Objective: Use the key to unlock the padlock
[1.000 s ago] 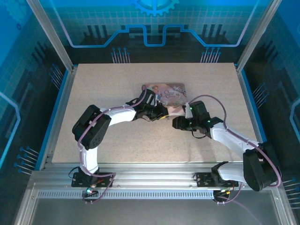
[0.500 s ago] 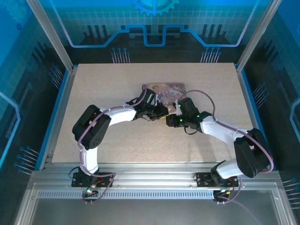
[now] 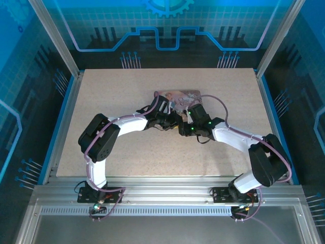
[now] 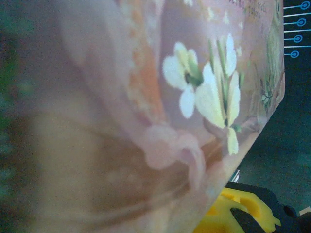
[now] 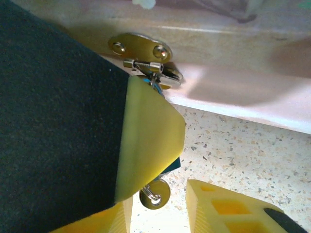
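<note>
From above, the left gripper (image 3: 176, 121) and right gripper (image 3: 184, 122) are seen meeting at the pink tin's (image 3: 187, 95) near edge. At the left wrist, jaws are nearly shut beside the tin. At the right wrist, the key's (image 5: 154, 196) round bow is seen between 2 spread fingertips (image 5: 218, 208), below the hasp (image 5: 141, 48); its shaft direction and the padlock are hidden.

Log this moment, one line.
left gripper: jaws nearly shut, at hasp of pink tin | right gripper: jaws apart around small metal ring

Two arms are counted: left arm (image 3: 109, 133), right arm (image 3: 238, 140). One pink tin (image 3: 179, 95) is counted on one bench (image 3: 117, 96). One brass hasp plate (image 5: 140, 48) with two rivets (image 5: 118, 47) is seen, plus one small metal ring (image 5: 154, 197). Two yellow fingers (image 5: 204, 194) are counted low in the right wrist view.
</note>
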### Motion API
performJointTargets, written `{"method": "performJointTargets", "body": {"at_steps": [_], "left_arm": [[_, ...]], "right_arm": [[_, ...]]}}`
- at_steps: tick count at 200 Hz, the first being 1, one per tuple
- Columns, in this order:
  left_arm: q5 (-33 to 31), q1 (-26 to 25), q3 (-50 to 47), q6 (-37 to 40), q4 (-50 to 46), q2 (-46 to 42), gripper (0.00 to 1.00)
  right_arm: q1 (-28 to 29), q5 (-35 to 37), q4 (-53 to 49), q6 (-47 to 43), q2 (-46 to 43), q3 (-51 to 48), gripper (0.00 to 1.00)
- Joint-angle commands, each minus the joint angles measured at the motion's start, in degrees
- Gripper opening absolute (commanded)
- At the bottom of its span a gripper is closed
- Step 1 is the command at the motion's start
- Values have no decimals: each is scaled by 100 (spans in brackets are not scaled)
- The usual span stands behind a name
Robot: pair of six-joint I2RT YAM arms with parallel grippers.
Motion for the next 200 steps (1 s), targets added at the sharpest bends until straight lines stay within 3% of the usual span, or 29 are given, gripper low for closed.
{"method": "performJointTargets", "body": {"at_steps": [1,48,87,160,177,200], "left_arm": [[377,-64,208,-87,34,-180,10],[402,-59,199,-92,43,-171,9],[400,-64,184,-69,34,-188,9],[394,-64,114,-57,61,-220,9],[383,-53,105,-50,63,-224,9],[403,-42,122,-58,61,-218,9]], "right_arm": [[92,195,27,-77,100,292,34],[154,251,-50,-116,174,410,26],[154,132,68,-117,138,341,0],[-91,-558,582,201,91,-145,0],[-85,-393,413,167,22,-108,23],[-100,-275,287,122,-139,-126,31]]}}
